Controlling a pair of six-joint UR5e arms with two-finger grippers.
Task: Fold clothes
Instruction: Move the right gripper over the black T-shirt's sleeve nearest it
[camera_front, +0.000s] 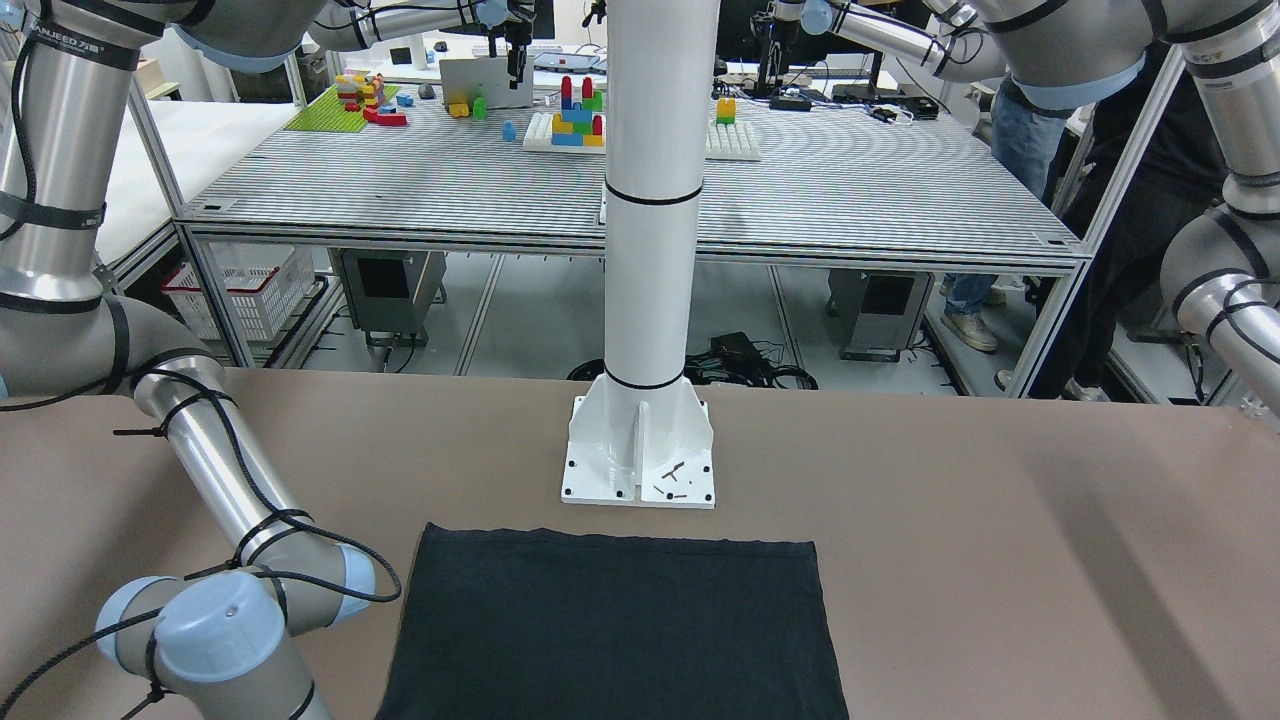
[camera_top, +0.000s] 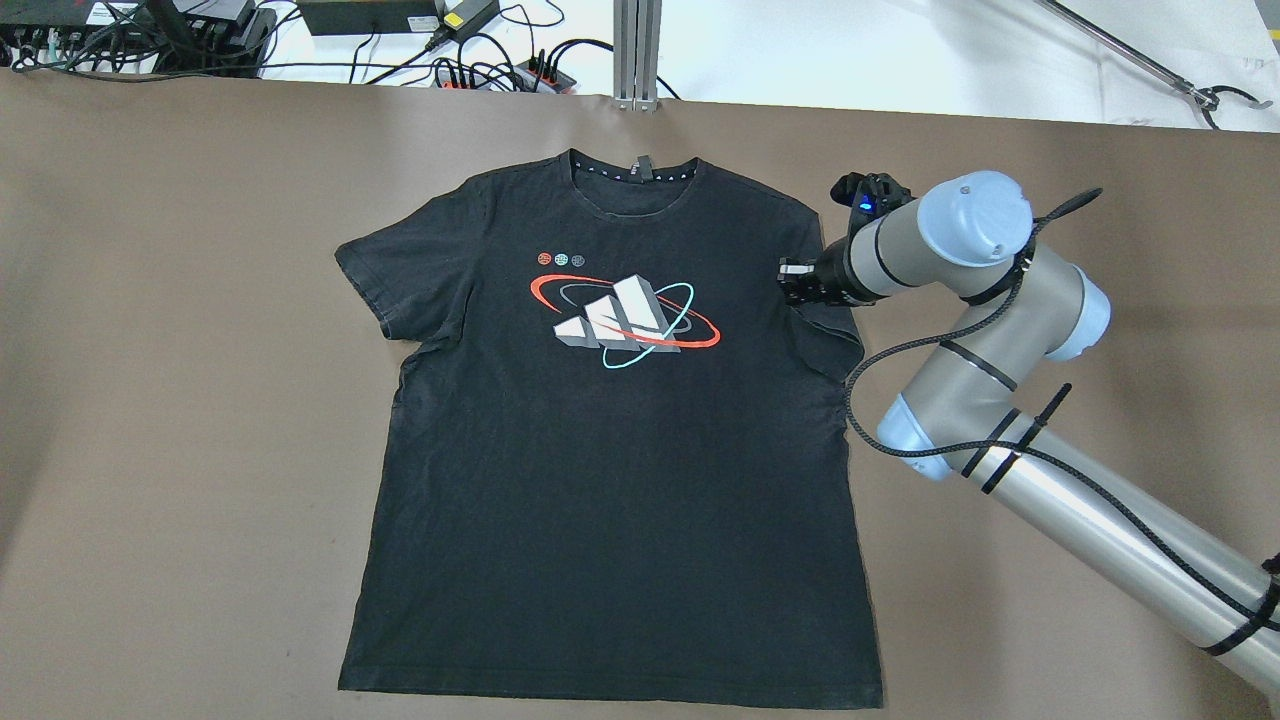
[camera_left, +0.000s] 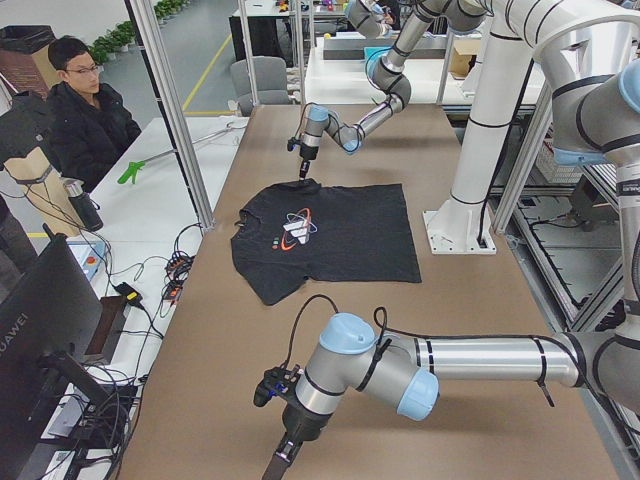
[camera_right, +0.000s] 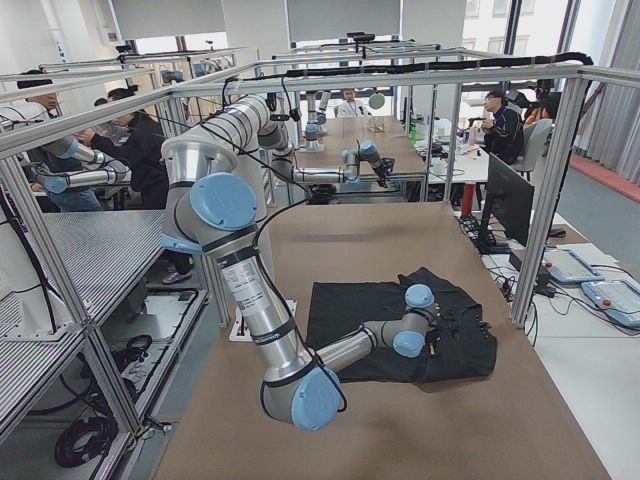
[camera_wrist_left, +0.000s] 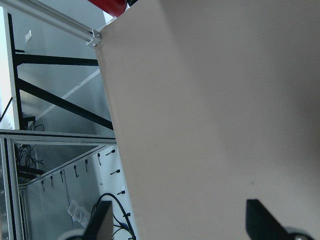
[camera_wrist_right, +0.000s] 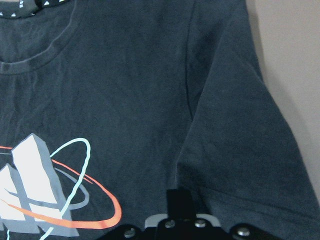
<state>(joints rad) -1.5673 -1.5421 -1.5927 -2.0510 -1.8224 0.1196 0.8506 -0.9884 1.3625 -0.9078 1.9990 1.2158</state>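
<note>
**A:** Where is the right gripper?

**B:** The right gripper (camera_top: 790, 282) has its fingers together, with the tip raised above the surface at the sleeve (camera_wrist_right: 240, 150) on the robot's right side, close to that sleeve's hem. The sleeve's cloth is pinched between the fingers. The fabric around them is lifted and drawn inward.

**A:** And the other one?

**B:** The left gripper (camera_wrist_left: 181, 222) has its fingers apart and holds nothing. It hangs over bare surface (camera_top: 150, 400) toward the robot's left end, well apart from the garment.

**A:** What about the garment itself?

**B:** The black T-shirt (camera_top: 600, 450) lies spread face up in the middle of the surface, with its printed logo (camera_top: 625, 322) showing. The collar points away from the robot, and the bottom hem lies near the white pillar's base (camera_front: 640, 455).

**A:** How much of the folding is done?

**B:** None that I can see. There are 0 folds, one sleeve is out to the side while the other is being brought in, and the body is at full length. I judge this to be the very start, with the first sleeve fold being set up. That leaves the 2 sleeves or sides to bring in, and then the body to fold over.
</note>
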